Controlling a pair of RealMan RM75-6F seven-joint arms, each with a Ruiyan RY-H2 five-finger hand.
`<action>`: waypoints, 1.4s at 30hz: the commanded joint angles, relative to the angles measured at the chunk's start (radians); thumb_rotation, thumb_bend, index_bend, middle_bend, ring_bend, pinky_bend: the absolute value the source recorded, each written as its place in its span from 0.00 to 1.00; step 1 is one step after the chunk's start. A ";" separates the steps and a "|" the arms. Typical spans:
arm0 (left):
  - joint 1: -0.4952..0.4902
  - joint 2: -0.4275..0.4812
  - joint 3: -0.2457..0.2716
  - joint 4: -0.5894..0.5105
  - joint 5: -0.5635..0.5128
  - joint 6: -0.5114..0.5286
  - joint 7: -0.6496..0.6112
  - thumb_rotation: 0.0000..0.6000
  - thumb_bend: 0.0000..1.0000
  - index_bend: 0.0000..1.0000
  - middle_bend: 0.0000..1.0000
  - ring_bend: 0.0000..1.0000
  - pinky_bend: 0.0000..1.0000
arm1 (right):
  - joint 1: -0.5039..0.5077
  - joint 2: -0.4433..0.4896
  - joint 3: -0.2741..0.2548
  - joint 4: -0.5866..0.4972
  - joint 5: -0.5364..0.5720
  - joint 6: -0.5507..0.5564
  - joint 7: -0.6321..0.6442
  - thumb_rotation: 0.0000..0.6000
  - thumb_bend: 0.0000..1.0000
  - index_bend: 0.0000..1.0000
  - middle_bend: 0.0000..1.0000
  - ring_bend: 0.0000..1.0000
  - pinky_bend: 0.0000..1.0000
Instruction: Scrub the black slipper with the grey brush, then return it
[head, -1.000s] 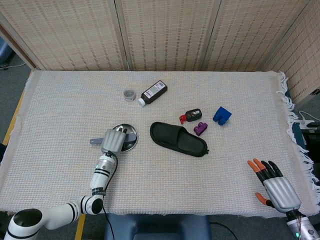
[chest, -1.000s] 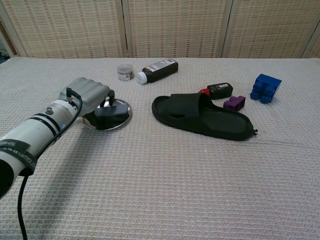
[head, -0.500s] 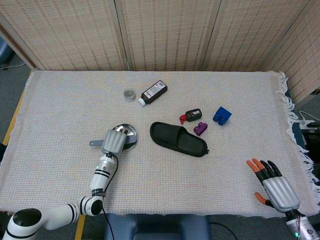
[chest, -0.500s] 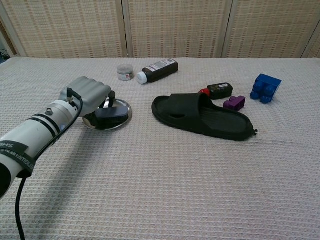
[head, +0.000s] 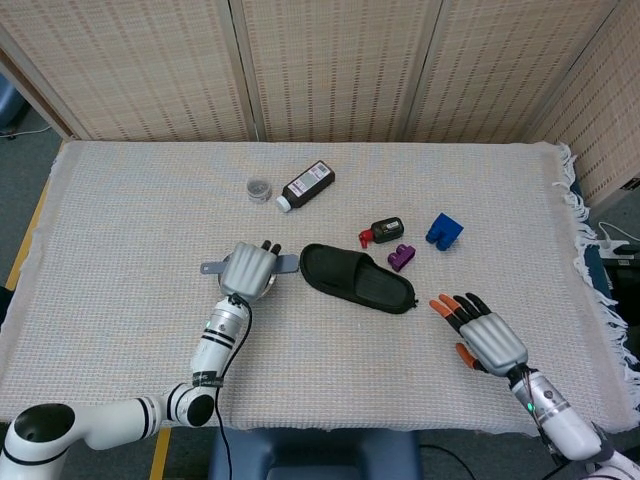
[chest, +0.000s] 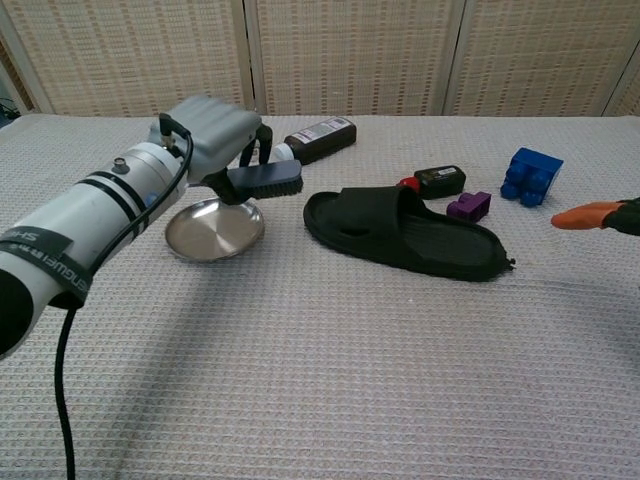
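Note:
The black slipper (head: 357, 278) (chest: 408, 234) lies flat at mid table, toe end to the left. My left hand (head: 250, 268) (chest: 212, 128) grips the grey brush (chest: 263, 180) by its handle and holds it in the air over the metal dish (chest: 214, 229), just left of the slipper's toe. The brush handle end (head: 211, 267) sticks out left of the hand. My right hand (head: 482, 329) hovers open, fingers spread, at the front right of the table. Only its orange fingertips (chest: 587, 214) show at the chest view's right edge.
A brown bottle (head: 306, 186) lies on its side next to a small jar (head: 259, 188) at the back. A small black-and-red bottle (head: 382, 231), a purple block (head: 401, 257) and a blue block (head: 443, 231) sit just behind the slipper.
My left hand has lifted the brush off the dish and carried it up and right toward the slipper. My right hand has moved inward from the table's front right corner.

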 joint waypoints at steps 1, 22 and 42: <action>-0.029 -0.016 -0.021 0.003 -0.016 -0.012 0.008 1.00 0.34 0.54 0.66 0.76 1.00 | 0.129 -0.075 0.060 0.022 0.121 -0.159 -0.091 1.00 0.61 0.00 0.00 0.00 0.00; -0.152 -0.139 -0.043 0.172 -0.056 -0.072 -0.026 1.00 0.34 0.54 0.64 0.75 1.00 | 0.304 -0.169 0.001 0.063 0.483 -0.272 -0.398 1.00 0.70 0.00 0.00 0.00 0.00; -0.226 -0.280 -0.037 0.321 -0.020 -0.048 -0.026 1.00 0.34 0.55 0.64 0.75 1.00 | 0.337 -0.159 -0.051 0.041 0.476 -0.226 -0.367 1.00 0.70 0.00 0.00 0.00 0.00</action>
